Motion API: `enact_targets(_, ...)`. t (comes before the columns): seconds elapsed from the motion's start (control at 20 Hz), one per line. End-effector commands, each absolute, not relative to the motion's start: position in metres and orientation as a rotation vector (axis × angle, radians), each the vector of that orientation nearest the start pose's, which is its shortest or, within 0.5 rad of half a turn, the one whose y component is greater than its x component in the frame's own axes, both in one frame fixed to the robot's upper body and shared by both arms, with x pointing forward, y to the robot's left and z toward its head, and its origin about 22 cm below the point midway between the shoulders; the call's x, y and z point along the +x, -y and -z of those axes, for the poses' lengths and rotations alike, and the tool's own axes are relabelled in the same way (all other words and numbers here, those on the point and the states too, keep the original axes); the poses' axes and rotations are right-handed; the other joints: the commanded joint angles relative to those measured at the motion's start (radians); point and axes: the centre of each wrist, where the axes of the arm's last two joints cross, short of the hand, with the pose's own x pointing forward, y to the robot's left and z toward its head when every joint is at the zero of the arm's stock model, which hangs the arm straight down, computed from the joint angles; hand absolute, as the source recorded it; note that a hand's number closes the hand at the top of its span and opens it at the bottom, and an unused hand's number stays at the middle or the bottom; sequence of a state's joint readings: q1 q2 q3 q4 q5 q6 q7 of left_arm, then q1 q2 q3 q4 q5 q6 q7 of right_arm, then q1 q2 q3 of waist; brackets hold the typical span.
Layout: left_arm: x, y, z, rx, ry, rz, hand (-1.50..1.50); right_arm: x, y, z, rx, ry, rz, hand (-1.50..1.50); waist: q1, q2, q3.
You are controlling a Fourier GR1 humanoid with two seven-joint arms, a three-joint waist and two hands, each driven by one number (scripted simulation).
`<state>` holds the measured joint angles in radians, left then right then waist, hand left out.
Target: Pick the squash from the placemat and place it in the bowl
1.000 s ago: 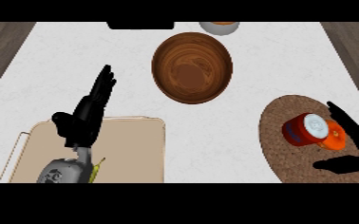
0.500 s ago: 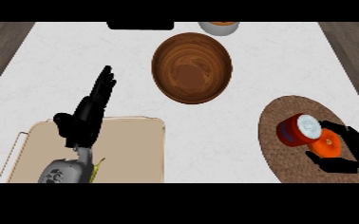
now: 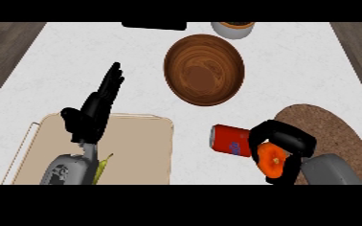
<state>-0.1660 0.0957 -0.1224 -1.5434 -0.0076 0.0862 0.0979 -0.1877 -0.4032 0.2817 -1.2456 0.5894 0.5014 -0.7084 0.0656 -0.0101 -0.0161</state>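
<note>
Beside the placemat (image 3: pixel 322 124), right hand (image 3: pixel 286 141) curls around the orange squash (image 3: pixel 271 159)

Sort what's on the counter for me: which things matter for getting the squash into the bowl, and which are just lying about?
For the job:
squash, orange, in the right hand
wooden bowl
round placemat

Lying about:
red can, on its side beside the placemat
beige tray
small cup at the far edge
left hand, open and resting over the tray
</note>
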Motion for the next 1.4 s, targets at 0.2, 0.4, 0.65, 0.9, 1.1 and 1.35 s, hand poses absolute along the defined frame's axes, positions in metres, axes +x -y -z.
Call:
enact_targets(0.2,0.278,-0.212,-0.033,0.042,1.592,0.115,0.0,0.255,0.198,0.002,0.993,1.737,-1.412,1.5,-0.048,0.009,0.016)
enact_targets(0.4,0.272,-0.213,-0.029,0.059,1.585,0.106,0.0,0.243,0.197,-0.055,0.991,1.941,-1.408,1.5,-0.079,0.001,0.014)
enact_targets(0.65,0.268,-0.226,-0.021,0.084,1.593,0.092,0.0,0.228,0.242,-0.123,0.919,2.073,-1.393,1.5,-0.092,0.003,0.015)
enact_targets(0.9,0.268,-0.23,-0.031,0.073,1.589,0.1,0.0,0.225,0.232,-0.189,0.75,2.126,-1.377,1.5,-0.065,0.007,0.014)
enact_targets(1.1,0.275,-0.236,-0.024,0.074,1.578,0.117,0.0,0.23,0.234,-0.215,0.676,2.101,-1.315,1.5,-0.066,0.009,0.015)
enact_targets(1.35,0.271,-0.233,-0.033,0.058,1.585,0.11,0.0,0.25,0.195,-0.255,0.614,2.101,-1.243,1.5,-0.055,0.009,0.014)
